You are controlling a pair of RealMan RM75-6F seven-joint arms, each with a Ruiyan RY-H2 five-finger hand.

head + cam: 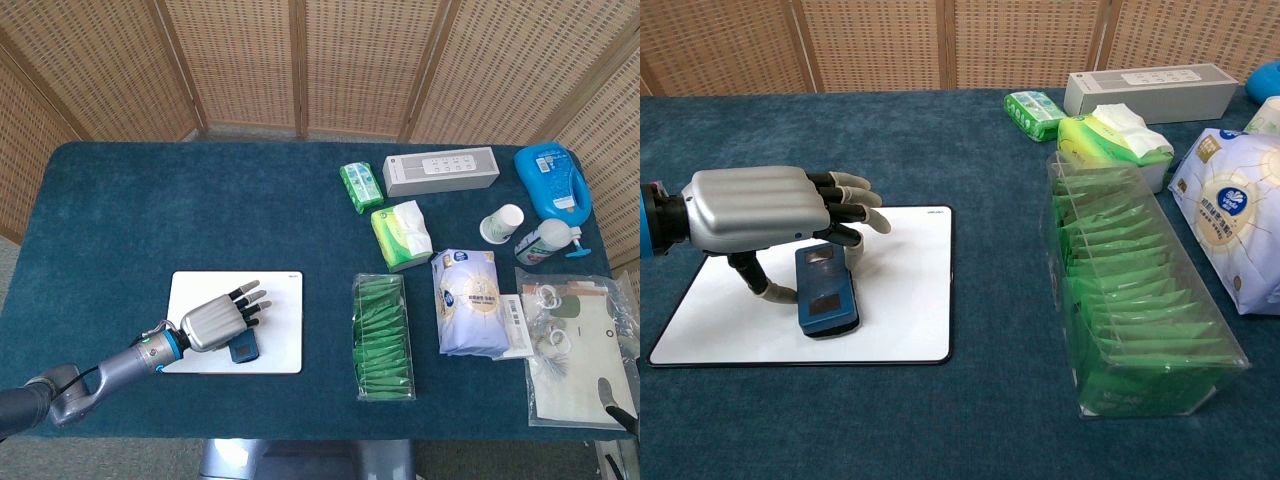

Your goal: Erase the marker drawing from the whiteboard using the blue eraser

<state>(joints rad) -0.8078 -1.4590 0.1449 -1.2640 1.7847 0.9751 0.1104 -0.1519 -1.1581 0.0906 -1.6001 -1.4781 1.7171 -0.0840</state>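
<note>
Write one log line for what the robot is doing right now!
left hand: holds eraser | eraser: flat on whiteboard, near edge | marks: none visible | right hand: idle

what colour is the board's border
Black, a thin frame round the white whiteboard; it shows best in the chest view.

a table covered in dark teal cloth carries everything. a whiteboard lies flat toward 7 o'clock. a clear box of green packets sits near 5 o'clock, a white-and-blue bag beside it. toward 1 o'clock lie a small green pack, a tissue pack and a long white box. at 2 o'clock stand a blue jug and a paper cup.
</note>
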